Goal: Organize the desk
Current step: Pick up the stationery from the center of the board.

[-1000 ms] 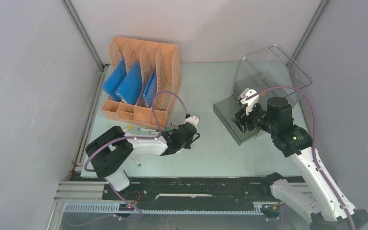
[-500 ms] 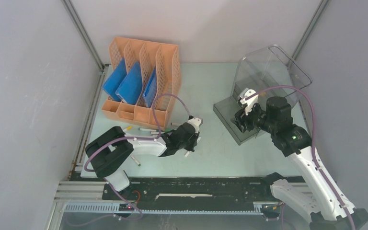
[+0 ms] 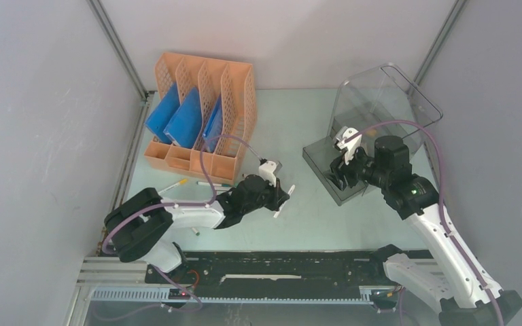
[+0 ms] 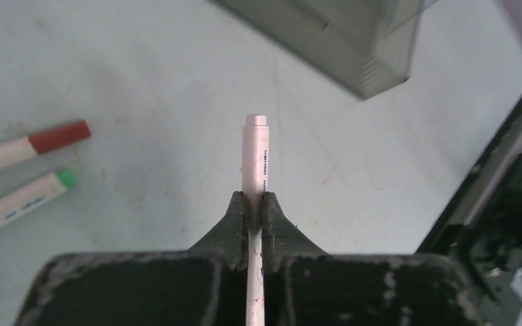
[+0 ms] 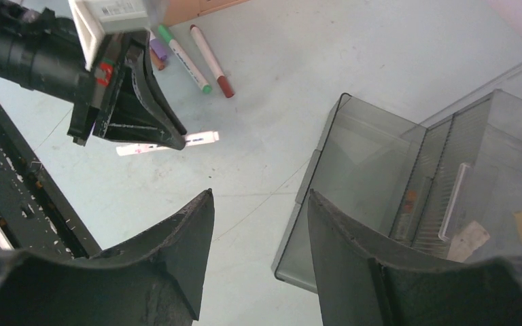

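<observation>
I've got the left gripper [image 4: 253, 204] clamped tight on a white pen [image 4: 255, 156] over the desk [image 3: 292, 122] (mint top, under both arms). My right gripper [image 5: 258, 197] gapes partway, empty, over the drawer [image 5: 360, 156].

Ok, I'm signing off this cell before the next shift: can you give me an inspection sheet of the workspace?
Surface: desk pale mint, faintly scuffed.
Job's things: white marker clamped in left gripper.
Clutter: red-capped marker and green-capped marker loose; orange file rack holds blue folders; grey drawer pulled out.
Grippers: left shut on marker; right gripper open near the drawer.
Cables: purple cable loops over each arm.
Surroundings: grey panel walls.
</observation>
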Robot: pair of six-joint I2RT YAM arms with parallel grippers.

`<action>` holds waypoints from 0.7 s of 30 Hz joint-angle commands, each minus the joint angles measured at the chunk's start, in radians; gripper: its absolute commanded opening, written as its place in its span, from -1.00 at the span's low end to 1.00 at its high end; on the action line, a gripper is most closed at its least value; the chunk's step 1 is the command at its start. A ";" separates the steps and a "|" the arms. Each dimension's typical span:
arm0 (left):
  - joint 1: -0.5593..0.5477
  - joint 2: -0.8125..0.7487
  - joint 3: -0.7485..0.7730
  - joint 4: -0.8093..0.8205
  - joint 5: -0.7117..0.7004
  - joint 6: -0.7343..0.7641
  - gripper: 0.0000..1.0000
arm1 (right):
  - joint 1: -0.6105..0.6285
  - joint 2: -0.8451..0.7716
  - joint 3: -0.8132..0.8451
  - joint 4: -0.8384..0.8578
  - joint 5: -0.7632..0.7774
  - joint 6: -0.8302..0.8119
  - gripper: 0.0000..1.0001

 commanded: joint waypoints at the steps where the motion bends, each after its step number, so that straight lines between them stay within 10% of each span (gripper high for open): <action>1: -0.002 -0.069 -0.030 0.269 -0.003 -0.062 -1.00 | 0.006 0.009 -0.004 -0.002 -0.057 0.005 0.21; 13: 0.024 0.029 -0.141 0.957 -0.032 -0.264 -1.00 | 0.018 0.028 -0.001 -0.012 -0.166 0.019 0.21; 21: 0.039 0.113 -0.058 1.019 0.034 -0.380 -1.00 | 0.052 0.051 0.003 -0.019 -0.236 0.037 0.21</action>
